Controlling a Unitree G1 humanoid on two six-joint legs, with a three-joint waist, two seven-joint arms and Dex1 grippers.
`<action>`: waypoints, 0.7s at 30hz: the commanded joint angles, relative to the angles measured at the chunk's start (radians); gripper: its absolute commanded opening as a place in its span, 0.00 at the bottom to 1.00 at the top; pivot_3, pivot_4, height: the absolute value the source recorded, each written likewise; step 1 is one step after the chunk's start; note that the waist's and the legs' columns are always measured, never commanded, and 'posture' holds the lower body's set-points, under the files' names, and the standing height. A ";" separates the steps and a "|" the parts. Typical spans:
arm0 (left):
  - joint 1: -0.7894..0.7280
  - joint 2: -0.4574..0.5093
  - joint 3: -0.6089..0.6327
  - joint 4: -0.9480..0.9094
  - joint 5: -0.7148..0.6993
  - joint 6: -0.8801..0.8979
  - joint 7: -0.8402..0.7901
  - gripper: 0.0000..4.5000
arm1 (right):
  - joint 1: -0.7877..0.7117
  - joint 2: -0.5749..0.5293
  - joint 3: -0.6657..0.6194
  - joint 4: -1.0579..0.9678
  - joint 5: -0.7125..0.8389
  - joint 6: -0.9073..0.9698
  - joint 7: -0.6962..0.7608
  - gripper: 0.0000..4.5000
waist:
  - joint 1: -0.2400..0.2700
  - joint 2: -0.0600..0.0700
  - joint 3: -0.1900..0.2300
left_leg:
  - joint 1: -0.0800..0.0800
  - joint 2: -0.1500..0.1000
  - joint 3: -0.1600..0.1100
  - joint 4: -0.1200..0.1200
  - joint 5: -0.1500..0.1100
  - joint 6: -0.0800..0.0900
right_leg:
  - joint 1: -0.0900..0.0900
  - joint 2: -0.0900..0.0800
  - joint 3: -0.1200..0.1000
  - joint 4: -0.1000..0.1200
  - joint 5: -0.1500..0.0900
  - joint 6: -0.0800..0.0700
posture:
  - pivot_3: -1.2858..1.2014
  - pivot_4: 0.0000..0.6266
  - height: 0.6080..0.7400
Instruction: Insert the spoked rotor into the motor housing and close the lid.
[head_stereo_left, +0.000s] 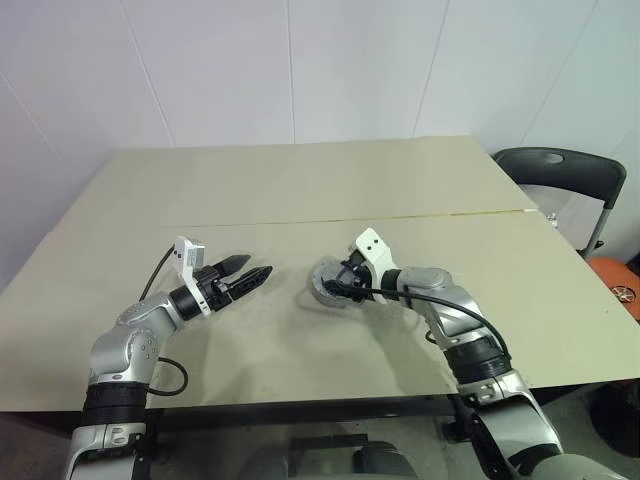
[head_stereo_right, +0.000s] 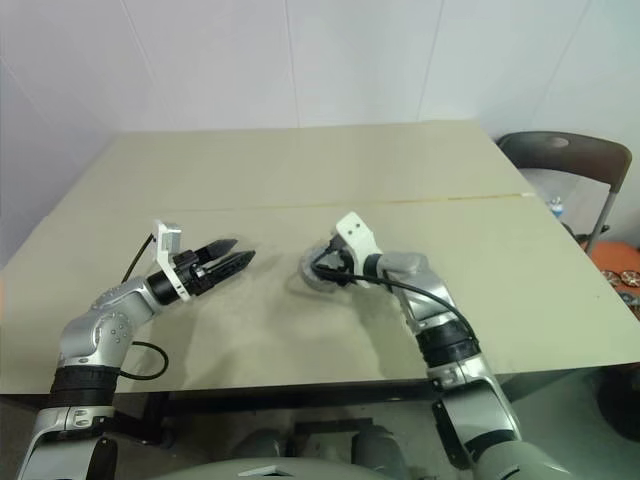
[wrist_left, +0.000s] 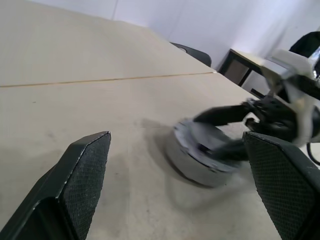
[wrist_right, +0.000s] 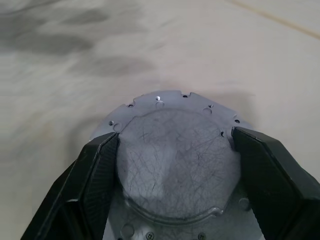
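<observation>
I am holding my right gripper (wrist_right: 165, 165) over the lid (wrist_right: 175, 165), one finger on each side of its raised plain grey centre, clasping it. The lid is sitting between my fingers (wrist_right: 95, 170), its flange with small holes showing beyond the tips and its near edge cut off at the frame. Under it, the motor housing (wrist_left: 192, 167) is held tilted just off the tan table (head_stereo_left: 300, 190), and from my left wrist I am seeing the lid lying tilted on the housing's top, though that picture is smeared and I cannot say how well it is seated. The housing's opening is hidden beneath the lid, so I cannot tell what is inside. My left gripper (head_stereo_left: 243, 275) is hovering well to the left of the housing, apart from it, its fingers spread wide and carrying nothing. A dark chair (head_stereo_left: 560, 180) is standing past the table's far right corner, partly cut off.
</observation>
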 joint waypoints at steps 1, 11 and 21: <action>-0.007 0.006 0.012 -0.013 0.001 -0.018 -0.002 1.00 | 0.075 -0.042 0.084 -0.050 0.059 0.086 0.110 0.71 | 0.000 0.000 0.000 | 0.000 0.000 0.000 0.000 0.000 0.000 | 0.000 0.000 0.000 0.000 0.000 0.000 | 0.52 0.00 1.00; -0.005 0.000 0.007 -0.014 0.006 -0.020 0.000 1.00 | 0.097 -0.089 0.106 -0.035 0.015 -0.021 0.069 0.71 | -0.002 -0.002 -0.001 | 0.001 0.000 0.001 0.001 -0.001 0.001 | 0.002 0.000 0.000 0.000 0.000 0.001 | 0.52 0.00 1.00; -0.004 -0.006 0.002 -0.023 0.008 -0.015 -0.004 1.00 | 0.082 -0.124 0.183 0.048 -0.065 -0.056 0.052 0.71 | -0.005 -0.004 -0.002 | 0.022 0.003 0.001 0.004 -0.002 -0.005 | 0.023 0.001 -0.002 0.000 -0.005 -0.001 | 0.52 0.00 1.00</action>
